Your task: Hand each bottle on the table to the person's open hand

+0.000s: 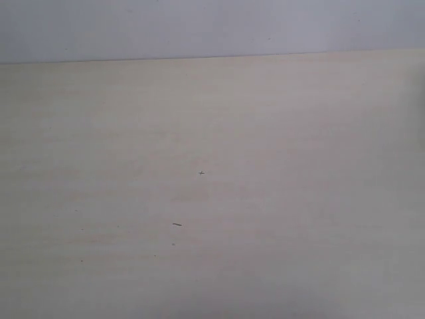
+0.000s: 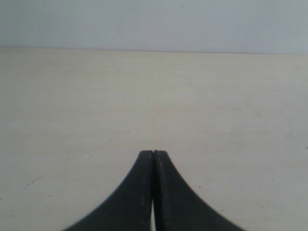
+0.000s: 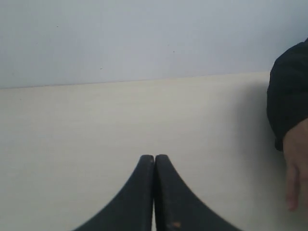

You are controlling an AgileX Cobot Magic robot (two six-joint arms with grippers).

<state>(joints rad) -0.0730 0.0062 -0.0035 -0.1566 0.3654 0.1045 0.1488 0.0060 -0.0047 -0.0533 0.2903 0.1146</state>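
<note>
— Two sets of fingers: how do they stand?
— Both pairs are pressed together tip to tip, with nothing between them. The left fingers (image 2: 143, 168) are held well above the table (image 1: 279, 166), pointing toward its far edge and the pale wall (image 1: 199, 26). The right fingers (image 3: 166, 173) are posed the same way.
— And the person's open hand (image 3: 296, 166)?
— Only the right wrist view catches it, off to one side and well apart from the right fingers. A black sleeve (image 3: 288, 96) is at the wrist, and the fingertips are lowered toward the table. I cannot tell whether they touch it.
</note>
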